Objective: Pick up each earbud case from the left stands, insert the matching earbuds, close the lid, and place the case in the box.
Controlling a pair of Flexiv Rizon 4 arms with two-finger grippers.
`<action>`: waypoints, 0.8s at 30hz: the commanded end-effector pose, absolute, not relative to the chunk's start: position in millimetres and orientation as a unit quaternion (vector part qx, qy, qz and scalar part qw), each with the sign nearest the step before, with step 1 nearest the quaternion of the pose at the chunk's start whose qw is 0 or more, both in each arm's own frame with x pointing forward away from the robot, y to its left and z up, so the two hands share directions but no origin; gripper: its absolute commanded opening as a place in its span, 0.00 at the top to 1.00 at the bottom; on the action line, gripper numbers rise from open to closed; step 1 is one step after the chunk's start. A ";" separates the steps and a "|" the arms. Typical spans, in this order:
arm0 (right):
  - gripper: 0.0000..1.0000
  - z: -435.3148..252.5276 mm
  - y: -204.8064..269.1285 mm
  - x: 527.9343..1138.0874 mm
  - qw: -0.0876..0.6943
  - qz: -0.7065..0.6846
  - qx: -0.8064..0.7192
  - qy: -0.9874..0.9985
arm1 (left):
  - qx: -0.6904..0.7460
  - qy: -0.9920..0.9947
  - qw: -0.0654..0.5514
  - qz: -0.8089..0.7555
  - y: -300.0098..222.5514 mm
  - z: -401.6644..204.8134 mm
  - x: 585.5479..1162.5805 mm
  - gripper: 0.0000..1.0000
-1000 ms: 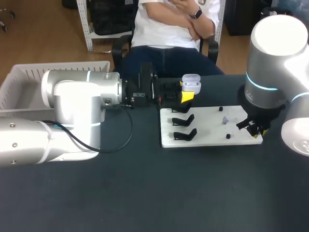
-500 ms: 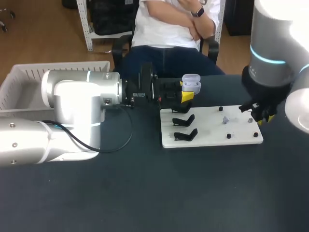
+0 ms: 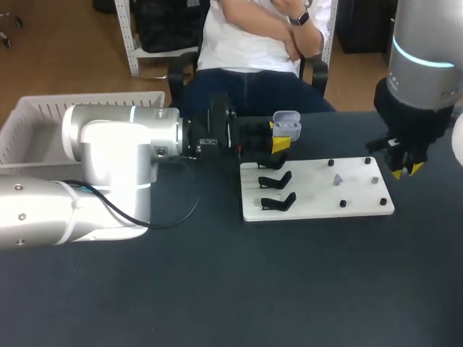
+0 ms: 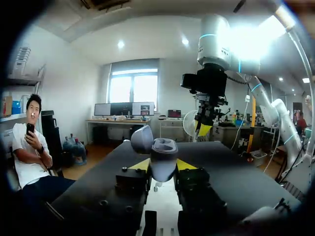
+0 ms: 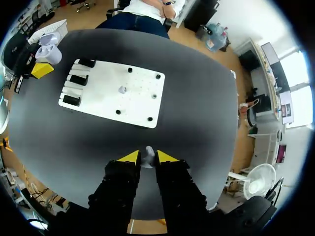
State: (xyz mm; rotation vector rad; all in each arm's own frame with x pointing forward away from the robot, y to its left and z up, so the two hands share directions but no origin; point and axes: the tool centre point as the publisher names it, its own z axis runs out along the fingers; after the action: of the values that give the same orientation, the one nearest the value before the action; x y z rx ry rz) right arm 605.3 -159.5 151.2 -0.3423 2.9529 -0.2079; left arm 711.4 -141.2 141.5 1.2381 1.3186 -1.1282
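Note:
The pale earbud case (image 3: 287, 125) has its lid up and sits in my left gripper (image 3: 278, 143), which is shut on it just beyond the back left corner of the white board (image 3: 318, 206). In the left wrist view the case (image 4: 162, 158) stands between the yellow tips. My right gripper (image 3: 406, 168) hangs high, off the board's right end, shut on a small white earbud (image 5: 147, 155). A second earbud (image 3: 337, 179) rests in the middle of the board. Three black stands (image 3: 275, 180) at the board's left are bare.
Several short black pegs (image 3: 342, 204) stick up from the board's right half. A white slatted basket (image 3: 43, 119) sits at the table's far left, behind my left arm. Dark tabletop lies open in front of the board.
My right gripper has lifted off the board's right edge and drifted up and to the right with the earbud in it. The left arm and the case have stayed put.

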 end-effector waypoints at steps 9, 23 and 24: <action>1.00 154.3 -160.7 599.0 0.090 -0.064 -0.015 0.994 | 0.507 0.541 0.486 -0.463 -141.3 140.8 710.8 1.00; 1.00 168.2 -127.5 596.7 0.098 -0.077 0.259 0.958 | 0.507 0.541 0.486 -0.463 -141.3 140.8 710.8 1.00; 1.00 170.6 -124.9 597.0 0.100 -0.077 0.272 0.954 | 0.507 0.541 0.486 -0.463 -141.3 140.8 710.8 1.00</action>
State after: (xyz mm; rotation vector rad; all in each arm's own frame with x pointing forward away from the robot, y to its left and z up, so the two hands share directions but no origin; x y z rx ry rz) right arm 595.4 -135.1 165.9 0.4111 2.9220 -0.1912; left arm 711.4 -141.2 141.5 1.2381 1.3186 -1.1282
